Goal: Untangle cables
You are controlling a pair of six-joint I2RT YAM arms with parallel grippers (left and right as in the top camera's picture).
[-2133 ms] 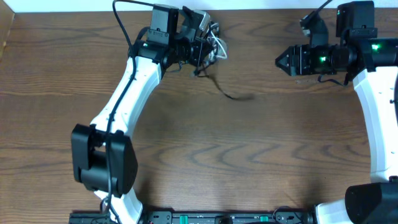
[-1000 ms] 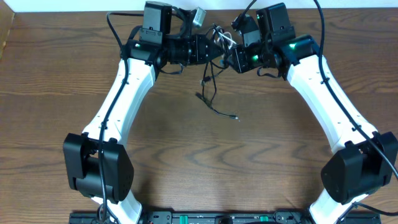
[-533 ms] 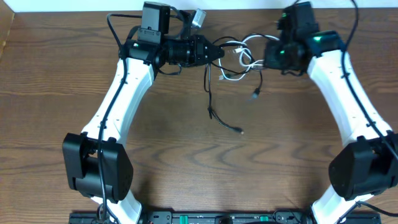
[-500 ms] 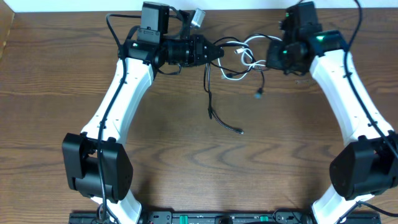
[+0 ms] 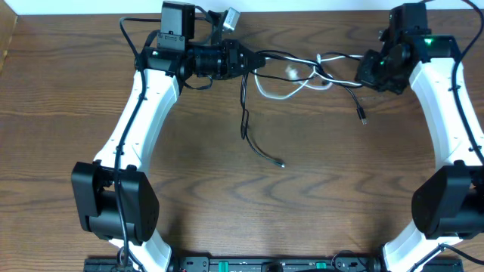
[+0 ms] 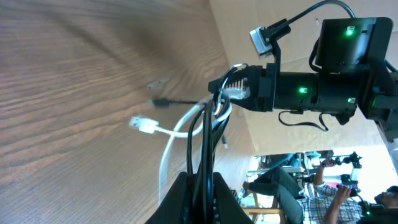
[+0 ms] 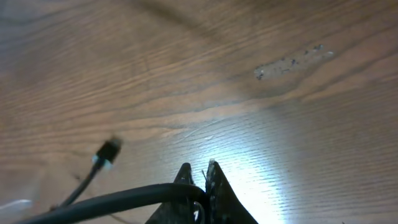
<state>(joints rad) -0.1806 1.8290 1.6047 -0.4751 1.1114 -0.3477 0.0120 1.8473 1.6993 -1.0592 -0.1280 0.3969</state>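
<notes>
The cables stretch in the air between my two grippers across the table's far side. My left gripper (image 5: 253,60) (image 6: 200,180) is shut on black cables (image 6: 205,134); one of them (image 5: 246,121) hangs down, and its plug is in the air. A white cable (image 5: 291,85) (image 6: 168,134) loops in the middle, its white plug (image 6: 142,125) hanging free. My right gripper (image 5: 364,72) (image 7: 199,167) is shut on a black cable (image 7: 112,200). A short black end with a plug (image 5: 363,117) (image 7: 107,151) dangles below the right gripper.
The brown wooden table (image 5: 340,189) lies under everything. Both white arms reach in from the near edge, the left one (image 5: 144,113) and the right one (image 5: 446,113). A pale scuff (image 7: 292,61) marks the wood in the right wrist view.
My right gripper has pulled away to the right with its black cable, spreading the bundle out. The left gripper has shifted slightly left, and the hanging black cable swung with it.
</notes>
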